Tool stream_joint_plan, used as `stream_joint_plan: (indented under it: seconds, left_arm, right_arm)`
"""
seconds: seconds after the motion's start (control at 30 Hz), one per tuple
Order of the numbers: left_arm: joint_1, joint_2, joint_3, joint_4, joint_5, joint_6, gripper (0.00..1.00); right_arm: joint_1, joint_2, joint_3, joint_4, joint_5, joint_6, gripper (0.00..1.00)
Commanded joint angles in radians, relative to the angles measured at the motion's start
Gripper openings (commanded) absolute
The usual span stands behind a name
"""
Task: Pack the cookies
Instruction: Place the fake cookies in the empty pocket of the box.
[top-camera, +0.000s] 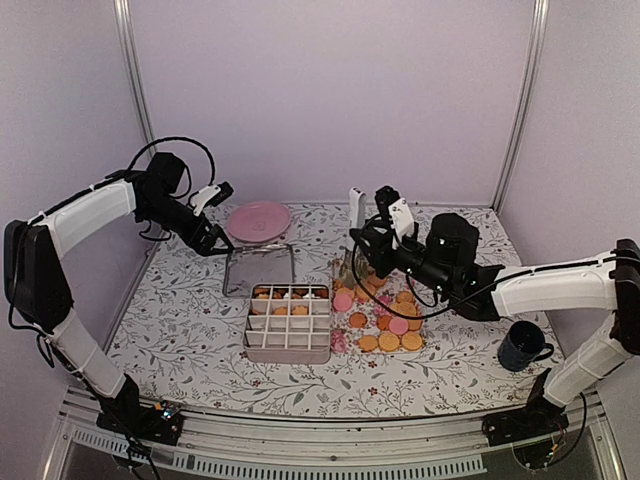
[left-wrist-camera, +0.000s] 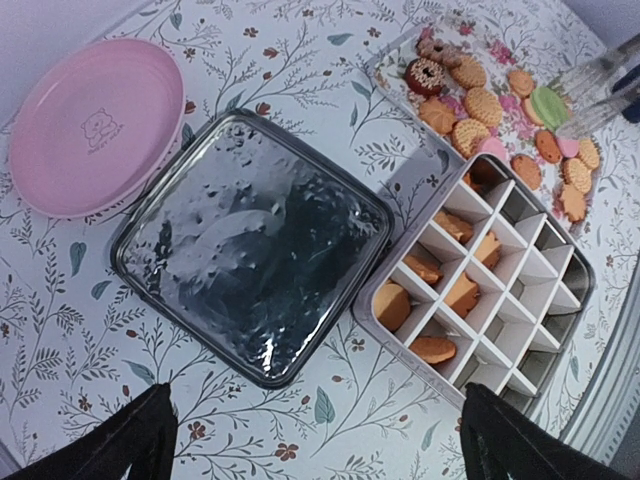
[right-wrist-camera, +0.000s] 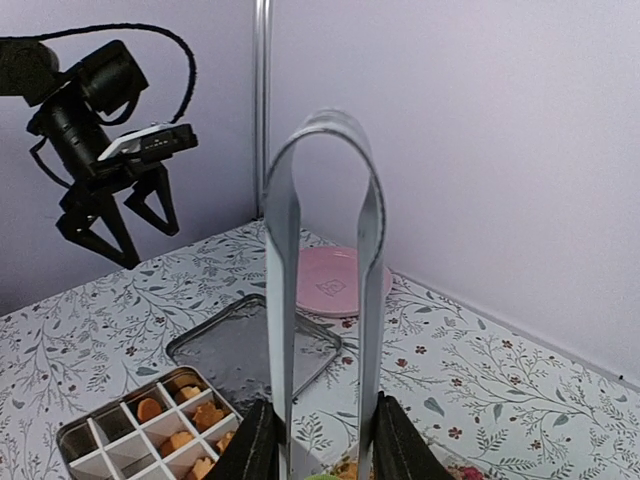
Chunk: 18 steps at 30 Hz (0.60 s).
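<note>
The left gripper (top-camera: 212, 243) hangs above the desk (top-camera: 180, 310) near the lid (top-camera: 258, 270), its jaws spread wide and empty. The right gripper (right-wrist-camera: 325, 445) has its jaws partly closed on clear tongs (right-wrist-camera: 325, 250). The cookies (top-camera: 388, 322) lie loose just right of the box (top-camera: 288, 345), and a few sit in the box's far rows.

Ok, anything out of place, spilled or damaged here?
Nothing really stands out. The cookies lie loose in a cluster beside the divided tin, none visibly broken; its lid lies flat on the other side. The right arm's fingers hold clear tongs upright.
</note>
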Motion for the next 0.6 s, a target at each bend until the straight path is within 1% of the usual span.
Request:
stream_joint_plan:
  seconds: [0.0, 0.17, 0.57]
  left_arm:
    - [0.010, -0.012, 0.014, -0.010, 0.010, 0.011, 0.99]
    - [0.010, -0.009, 0.016, -0.010, 0.019, 0.003, 0.99]
    - [0.010, -0.008, 0.014, -0.009, 0.018, 0.005, 0.99]
  right_arm:
    - [0.081, -0.028, 0.022, -0.051, -0.004, -0.016, 0.29]
    - [0.129, 0.000, 0.063, -0.078, -0.029, -0.011, 0.30]
    - [0.133, 0.096, 0.139, -0.082, -0.090, -0.008, 0.31]
